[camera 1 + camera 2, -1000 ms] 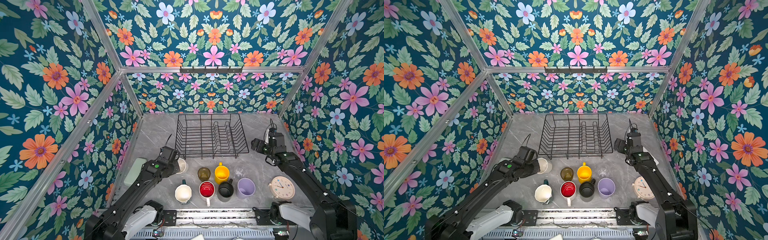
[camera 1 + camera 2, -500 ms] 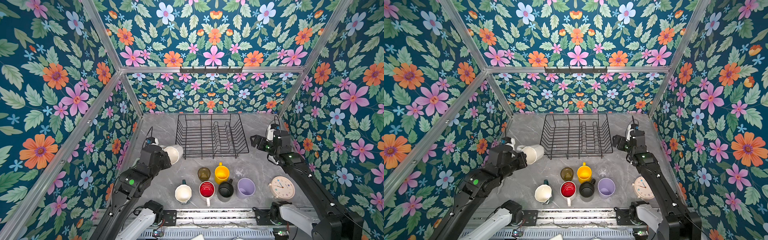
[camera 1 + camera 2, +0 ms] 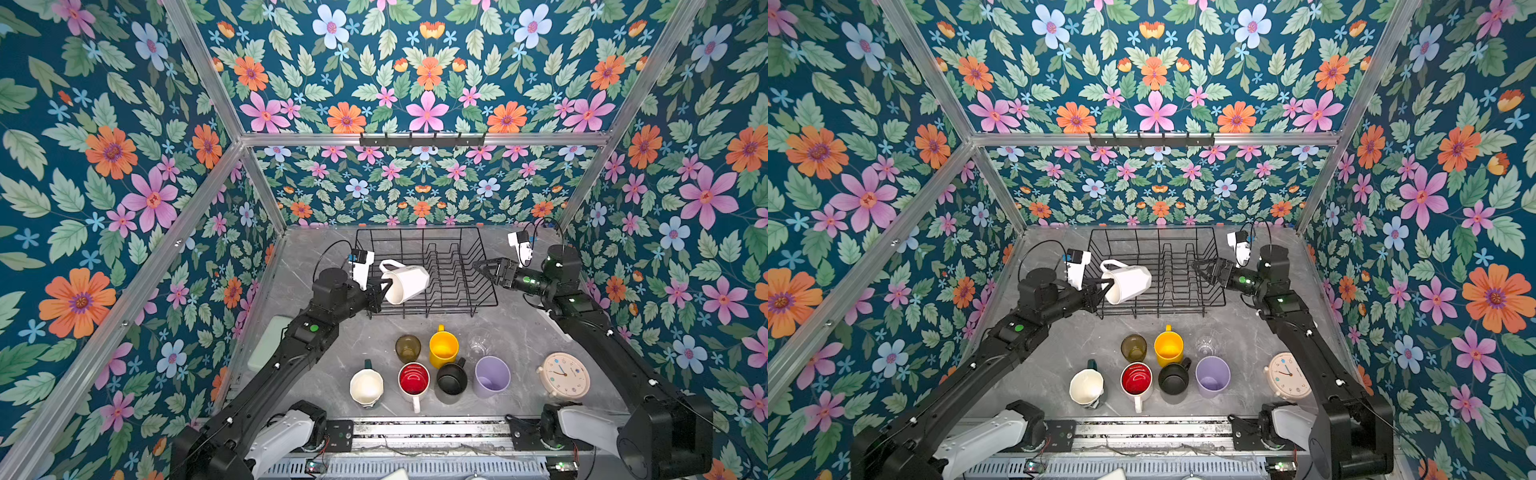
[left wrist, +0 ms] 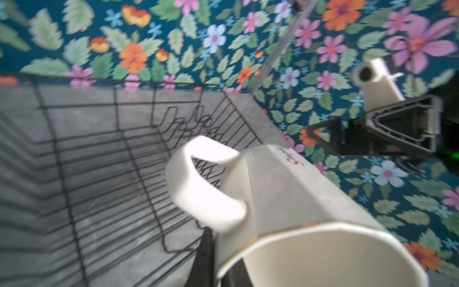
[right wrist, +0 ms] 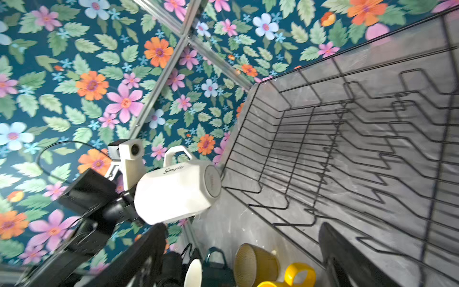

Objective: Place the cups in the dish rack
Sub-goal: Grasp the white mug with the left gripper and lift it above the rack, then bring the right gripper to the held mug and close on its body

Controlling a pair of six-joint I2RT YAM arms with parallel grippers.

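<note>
Nearest on the grey tabletop (image 3: pixel 365 332) stands a row of upright cups: the teal mug (image 3: pixel 365 386), the red-lined mug (image 3: pixel 413 379), the black mug (image 3: pixel 451 379) and the lilac tumbler (image 3: pixel 491 376), with a cream clock (image 3: pixel 563 376) off to their right. Just behind them are the olive glass (image 3: pixel 407 348), the yellow mug (image 3: pixel 444 347) touching the black mug, and the clear glass (image 3: pixel 478 343). A pale green block (image 3: pixel 270 345) lies by the left wall, partly hidden by the left arm. Farther back, the left hand (image 3: pixel 384 291) is clamped on the rim of the white mug (image 3: pixel 405 282). The mug is off the tabletop and tipped on its side at the near left corner of the rack (image 3: pixel 451 286), mouth toward the hand, base toward the rack's middle and handle up. The right hand (image 3: pixel 482 266) hangs over the rack's right side, its jaws apart and holding nothing, pointed at the white mug. The rack holds no cups. A black hook rail (image 3: pixel 422 139) is fixed high on the back wall.
</note>
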